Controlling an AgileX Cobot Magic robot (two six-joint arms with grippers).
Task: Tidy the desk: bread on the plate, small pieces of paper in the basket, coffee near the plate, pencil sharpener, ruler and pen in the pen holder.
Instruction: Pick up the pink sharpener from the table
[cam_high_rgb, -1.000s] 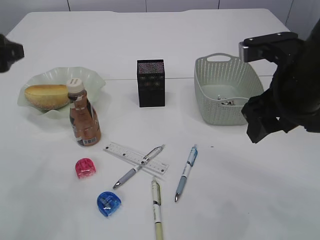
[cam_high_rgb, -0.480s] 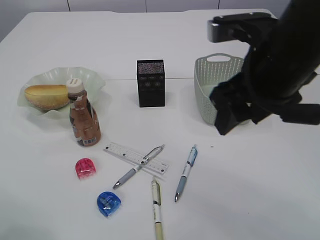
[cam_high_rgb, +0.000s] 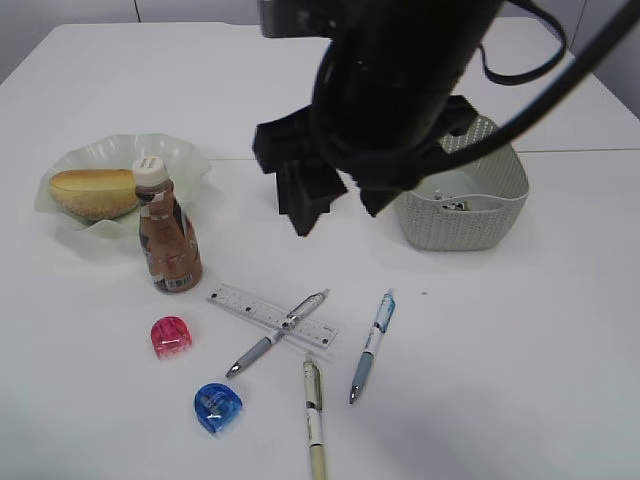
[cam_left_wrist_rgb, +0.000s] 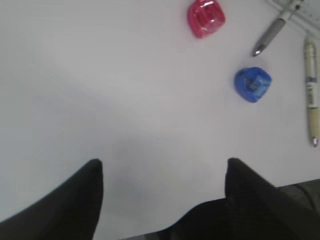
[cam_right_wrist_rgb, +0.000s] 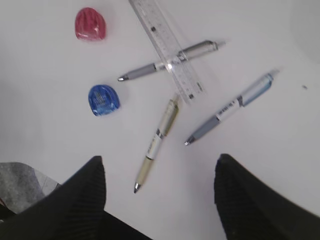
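The right pincer hangs above the pens with its fingers apart and empty. The left pincer is also apart, empty, over bare worktop. The bread lies on the plate, with the coffee just beside. The ruler lies under the grey pen.

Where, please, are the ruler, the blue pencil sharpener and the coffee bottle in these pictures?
ruler (cam_right_wrist_rgb: 167, 46): right wrist view, middle of its clear strip.
blue pencil sharpener (cam_left_wrist_rgb: 253, 84): left wrist view, centre of its top.
coffee bottle (cam_high_rgb: 168, 240): exterior view, its brown body.
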